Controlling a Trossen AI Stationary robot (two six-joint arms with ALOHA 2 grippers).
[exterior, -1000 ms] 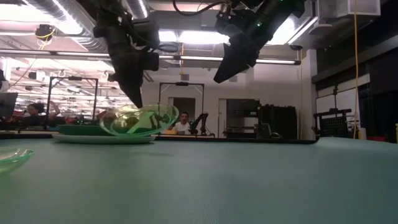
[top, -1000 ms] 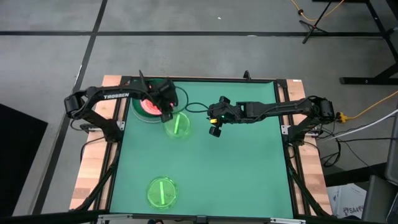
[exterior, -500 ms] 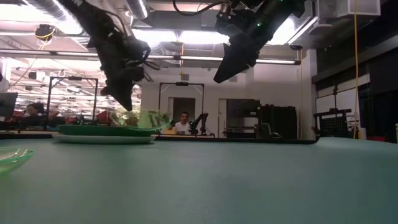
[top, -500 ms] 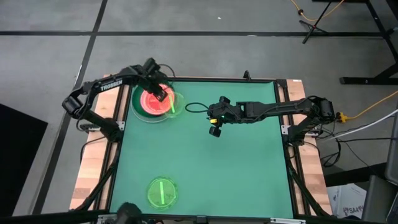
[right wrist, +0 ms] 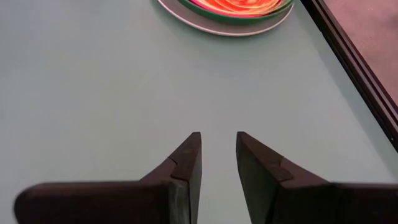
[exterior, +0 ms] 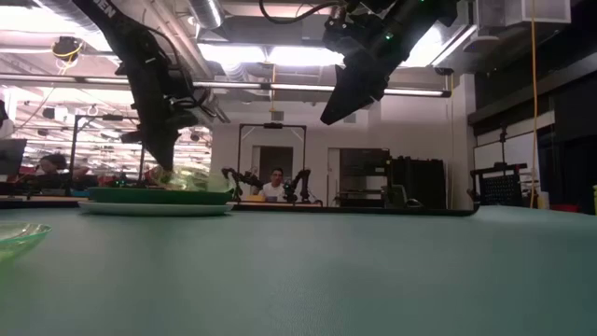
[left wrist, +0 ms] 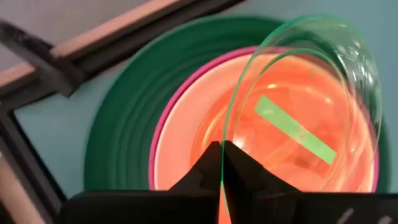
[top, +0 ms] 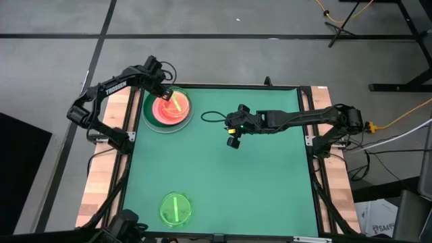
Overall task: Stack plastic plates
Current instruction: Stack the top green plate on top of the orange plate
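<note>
A stack of plates (top: 166, 112) stands at the table's far left corner: pale and dark green plates below, magenta and orange (left wrist: 205, 124) on top. My left gripper (top: 164, 93) is at the stack's far side, shut on a translucent green plate with a bar mark (top: 177, 102) that sits over the stack. A second translucent green plate (top: 175, 208) lies flat near the table's near edge; its rim (exterior: 23, 238) shows in the low view. My right gripper (top: 233, 142) hovers open above the table's middle. My left gripper pinches the translucent green plate's rim (left wrist: 225, 155) between its two fingers, which come slanting down from the table's far left side. The plate is tilted, its held side raised and its far part (left wrist: 354, 74) over the orange plate.
A black cable (top: 212, 115) loops in the air between the stack and my right arm. The table's raised dark frame (top: 223, 86) runs close behind the stack. Open green surface (top: 256, 189) spreads over the middle and right.
My left gripper has carried the translucent green plate from right of the stack toward the far left corner and over the stack. The plate now sits tilted on top of the orange plate. My right arm has kept still.
</note>
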